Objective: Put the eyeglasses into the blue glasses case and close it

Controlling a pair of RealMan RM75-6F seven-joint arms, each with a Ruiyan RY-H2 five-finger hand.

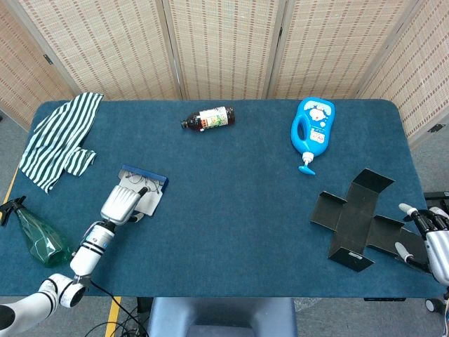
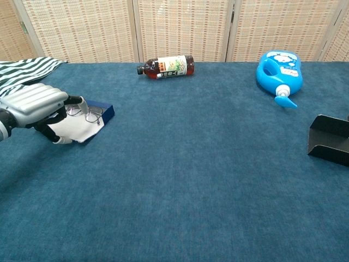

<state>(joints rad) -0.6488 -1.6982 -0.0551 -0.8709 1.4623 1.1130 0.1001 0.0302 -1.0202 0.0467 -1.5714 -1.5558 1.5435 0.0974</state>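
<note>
A wide dark blue felt-covered table point(image 1: 231, 217) has broad bare cloth across its middle and near edge, with objects kept to its borders. Near the left edge, the silver left hand point(image 1: 121, 204) rests over the open blue glasses case with a white lining point(image 2: 87, 121), fingers curled down onto it, touching the thin wire-framed eyeglasses point(image 2: 91, 113) lying inside; whether it grips them cannot be told. The right hand point(image 1: 429, 235) sits at the near right edge, fingers spread and empty, beside a flattened black cardboard box point(image 1: 358, 219).
</note>
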